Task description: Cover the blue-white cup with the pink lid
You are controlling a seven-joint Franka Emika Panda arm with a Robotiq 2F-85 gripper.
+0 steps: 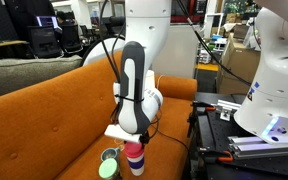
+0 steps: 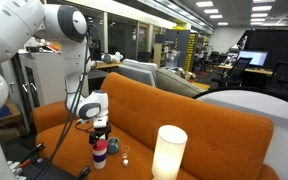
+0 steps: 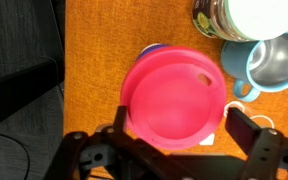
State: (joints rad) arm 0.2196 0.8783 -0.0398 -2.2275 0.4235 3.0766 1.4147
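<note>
Jaws in the wrist view are wide open on both sides of the pink lid [image 3: 174, 95], so the gripper [image 3: 176, 128] isn't holding it. The lid is seen flat right over the blue-white cup [image 3: 154, 48], of which only a sliver of blue and white rim is seen poking out past the lid's edge. Whether lid and cup are actually touching can't be told. The cup is stood upright on the orange bench [image 3: 104, 40]. Near it, a light-blue mug [image 3: 274, 60] with a shiny metal inside is seen. In an exterior view a pale green lid [image 1: 107, 169] is seen on top of a jar on the bench just beside the cup [image 1: 134, 162]. In an exterior view a tall white cylinder [image 2: 169, 152] is seen near the cup [image 2: 100, 156], closer to the camera. Further back, desks and monitors can be made out, kinda blurry
</note>
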